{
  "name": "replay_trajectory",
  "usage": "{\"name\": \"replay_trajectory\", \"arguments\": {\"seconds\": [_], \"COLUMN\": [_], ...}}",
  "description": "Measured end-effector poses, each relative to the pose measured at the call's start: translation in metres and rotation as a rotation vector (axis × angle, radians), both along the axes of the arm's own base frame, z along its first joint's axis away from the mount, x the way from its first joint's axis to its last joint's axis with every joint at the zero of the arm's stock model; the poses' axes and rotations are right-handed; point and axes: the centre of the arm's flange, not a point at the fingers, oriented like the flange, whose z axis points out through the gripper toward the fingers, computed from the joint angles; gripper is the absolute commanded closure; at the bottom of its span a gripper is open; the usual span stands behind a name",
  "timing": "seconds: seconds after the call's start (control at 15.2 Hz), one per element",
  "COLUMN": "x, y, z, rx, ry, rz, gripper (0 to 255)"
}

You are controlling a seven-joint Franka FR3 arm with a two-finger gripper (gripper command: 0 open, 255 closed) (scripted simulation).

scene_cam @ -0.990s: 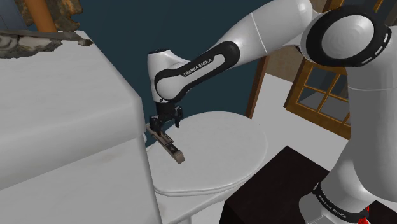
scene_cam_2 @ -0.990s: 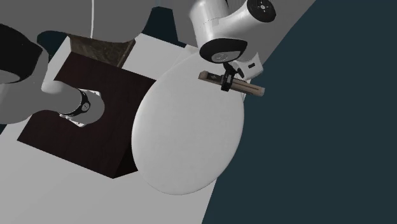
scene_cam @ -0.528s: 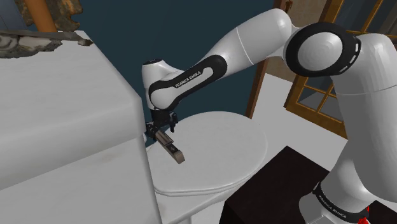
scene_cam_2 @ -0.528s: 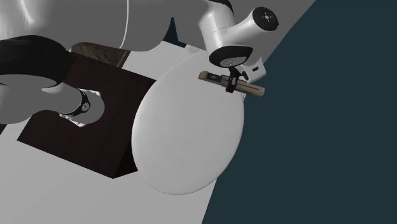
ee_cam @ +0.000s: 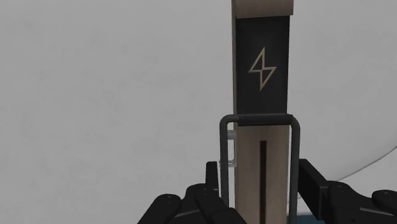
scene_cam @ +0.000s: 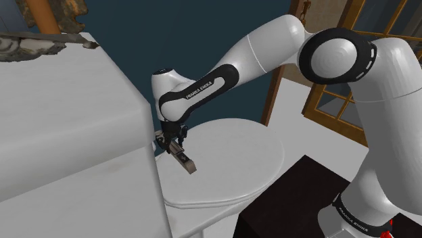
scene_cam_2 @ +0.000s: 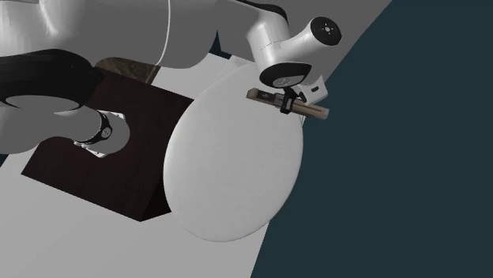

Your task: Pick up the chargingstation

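The charging station (scene_cam: 184,157) is a slim pale wooden bar with a black pad bearing a lightning mark (ee_cam: 262,70) and a thin wire bracket. It lies flat near the back edge of the white toilet lid (scene_cam: 233,152), close to the tank. My black gripper (scene_cam: 174,140) points down onto its middle. In the wrist view the gripper (ee_cam: 261,170) is shut on the bar, with a finger pressed against each side of the bracket. From the second exterior view the gripper (scene_cam_2: 286,107) straddles the middle of the station (scene_cam_2: 316,111).
The tall white tank (scene_cam: 61,128) rises right beside the gripper on the shoulder view's left. My dark stand (scene_cam: 297,203) sits past the lid's front edge. A wooden window frame (scene_cam: 341,94) stands behind the arm. Dark blue wall (scene_cam_2: 395,158) borders the lid.
The gripper has sunk slightly onto the station and its fingers have shut on it. The arm's elbow has swung toward the shoulder view's left. The station lies where it was.
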Motion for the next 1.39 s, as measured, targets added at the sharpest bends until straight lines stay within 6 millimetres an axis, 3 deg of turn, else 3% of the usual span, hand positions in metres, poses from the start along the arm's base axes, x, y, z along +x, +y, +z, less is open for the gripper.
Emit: {"name": "replay_trajectory", "arguments": {"seconds": [0.46, 1.39], "x": [-0.001, -0.001], "y": [0.000, -0.001], "z": [0.002, 0.073], "rx": [0.000, 0.000], "ry": [0.000, 0.001], "rz": [0.000, 0.000], "gripper": [255, 255]}}
